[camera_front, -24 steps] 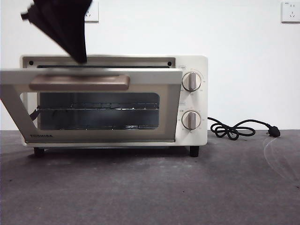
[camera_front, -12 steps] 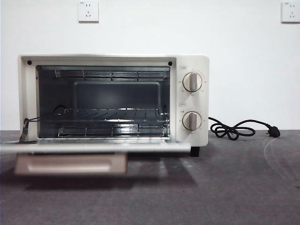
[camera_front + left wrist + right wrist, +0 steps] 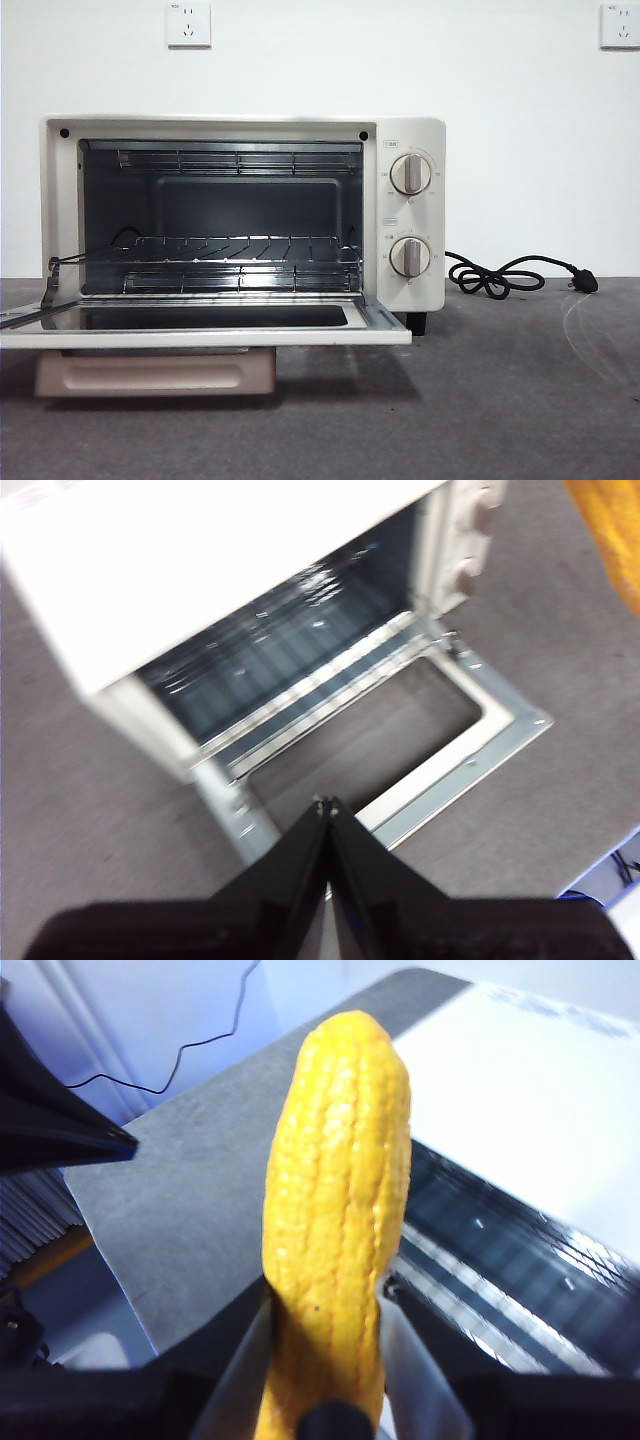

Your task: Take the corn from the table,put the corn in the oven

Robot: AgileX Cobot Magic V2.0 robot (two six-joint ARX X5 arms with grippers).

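The cream-white oven (image 3: 415, 130) stands on the dark grey table (image 3: 500, 400) with its door (image 3: 200, 335) folded down flat and the wire rack (image 3: 240, 250) exposed. Neither arm shows in the front view. My left gripper (image 3: 326, 805) is shut on nothing and hovers high above the lowered door (image 3: 470, 750). My right gripper (image 3: 325, 1320) is shut on the yellow corn (image 3: 340, 1180), which it holds in the air above and beside the oven's white top (image 3: 520, 1090). In the left wrist view an orange edge of the corn (image 3: 612, 530) shows in a corner.
The door's bar handle (image 3: 155, 372) hangs below the door's front edge, just over the table. A black power cable (image 3: 500, 275) with its plug lies to the right of the oven. The left gripper's black tip (image 3: 100, 1140) shows in the right wrist view.
The oven door has swung from half open down to flat. The dark arm that was at its top edge has left the front view.
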